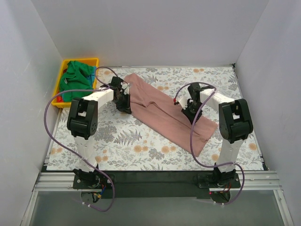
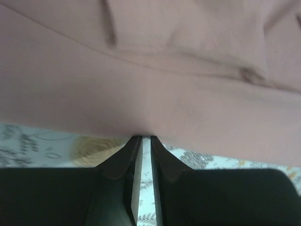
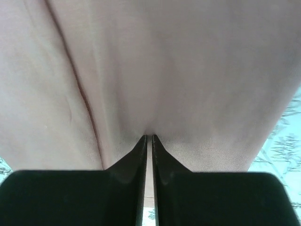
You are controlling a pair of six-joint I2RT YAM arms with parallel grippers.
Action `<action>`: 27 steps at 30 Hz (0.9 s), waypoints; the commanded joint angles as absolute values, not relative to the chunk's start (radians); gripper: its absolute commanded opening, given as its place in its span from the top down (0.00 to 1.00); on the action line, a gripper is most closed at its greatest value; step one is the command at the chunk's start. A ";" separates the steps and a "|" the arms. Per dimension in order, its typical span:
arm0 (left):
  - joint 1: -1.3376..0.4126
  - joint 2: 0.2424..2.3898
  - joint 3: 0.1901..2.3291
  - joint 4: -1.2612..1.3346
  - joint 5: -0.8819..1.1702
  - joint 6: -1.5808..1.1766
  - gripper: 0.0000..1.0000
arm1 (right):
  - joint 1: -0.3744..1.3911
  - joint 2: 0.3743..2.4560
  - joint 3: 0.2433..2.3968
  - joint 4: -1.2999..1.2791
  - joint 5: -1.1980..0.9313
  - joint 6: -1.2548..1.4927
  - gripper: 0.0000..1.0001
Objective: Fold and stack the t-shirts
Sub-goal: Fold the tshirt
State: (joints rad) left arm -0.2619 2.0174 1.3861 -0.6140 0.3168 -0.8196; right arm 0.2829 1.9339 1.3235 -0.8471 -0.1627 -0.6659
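The pair of pink trousers lies folded into a long strip, running diagonally from far left to near right across the floral table cover [image 1: 127, 143]. The left gripper [image 2: 146, 137] is clenched on its left edge and the right gripper [image 3: 149, 136] pinches the fabric nearer its right end. A green t-shirt [image 1: 77, 77] sits in the yellow bin [image 1: 87, 60] at far left.

Two pincers — left pincer [image 1: 126, 108], right pincer [image 1: 188, 113] — had one pair of pink trousers between them. Left of the left pincer stood one yellow bin [image 1: 83, 60], holding one green t-shirt [image 1: 76, 79] and one red fabric scrap [image 1: 59, 100].
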 commanded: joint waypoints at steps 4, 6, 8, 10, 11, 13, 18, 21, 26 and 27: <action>-0.216 2.144 1.572 -0.616 0.186 -0.795 0.90 | 0.446 1.913 1.129 -0.876 -0.207 -0.652 0.88; -0.184 2.219 1.635 -0.633 0.173 -0.767 0.90 | 0.535 1.887 1.106 -0.905 -0.283 -0.647 0.87; -0.163 2.258 1.751 -0.676 0.170 -0.743 0.91 | 0.602 1.855 1.089 -0.952 -0.366 -0.652 0.86; -0.163 2.275 1.807 -0.701 0.189 -0.697 0.90 | 0.685 1.832 1.109 -1.006 -0.548 -0.675 0.82; -0.161 2.266 1.833 -0.701 0.195 -0.692 0.90 | 0.698 1.813 1.159 -1.062 -0.616 -0.696 0.81; -0.161 2.222 1.854 -0.725 0.248 -0.672 0.89 | 0.695 1.802 1.231 -1.109 -0.753 -0.709 0.79; -0.161 2.073 1.766 -0.739 0.424 -0.652 0.82 | 0.574 1.821 1.458 -1.135 -0.805 -0.684 0.78; -0.186 1.993 1.654 -0.718 0.483 -0.683 0.76 | 0.481 1.910 1.587 -1.085 -0.779 -0.602 0.77; -0.253 1.953 1.522 -0.649 0.448 -0.759 0.75 | 0.414 2.043 1.722 -0.895 -0.658 -0.448 0.77; -0.261 1.953 1.503 -0.637 0.449 -0.785 0.75 | 0.411 2.065 1.748 -0.873 -0.635 -0.430 0.77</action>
State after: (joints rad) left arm -0.2306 1.9888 1.5612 -0.6765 0.4198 -0.7261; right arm 0.4088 2.0010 1.6901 -0.9730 -0.6960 -0.5392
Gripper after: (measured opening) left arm 0.249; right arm 0.228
